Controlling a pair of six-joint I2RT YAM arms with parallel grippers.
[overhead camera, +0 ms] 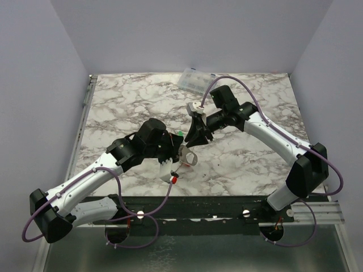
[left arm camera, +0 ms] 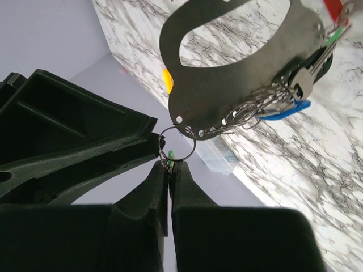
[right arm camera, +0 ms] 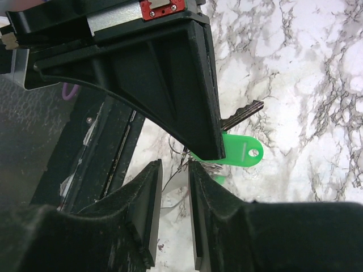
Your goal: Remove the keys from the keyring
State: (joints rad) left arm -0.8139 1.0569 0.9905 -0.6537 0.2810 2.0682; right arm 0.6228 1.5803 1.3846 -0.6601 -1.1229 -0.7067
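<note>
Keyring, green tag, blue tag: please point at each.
keyring [left arm camera: 227,96], left wrist view, flat body below opening
green tag [right arm camera: 238,152], right wrist view, its middle
blue tag [left arm camera: 282,111], left wrist view, curved edge

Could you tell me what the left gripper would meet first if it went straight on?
Probably the keyring, just beyond the small split ring that the left gripper pinches; depth is unclear.

The keyring [left arm camera: 227,90] runs off the top edge and hides most of the keys [left arm camera: 303,85].
</note>
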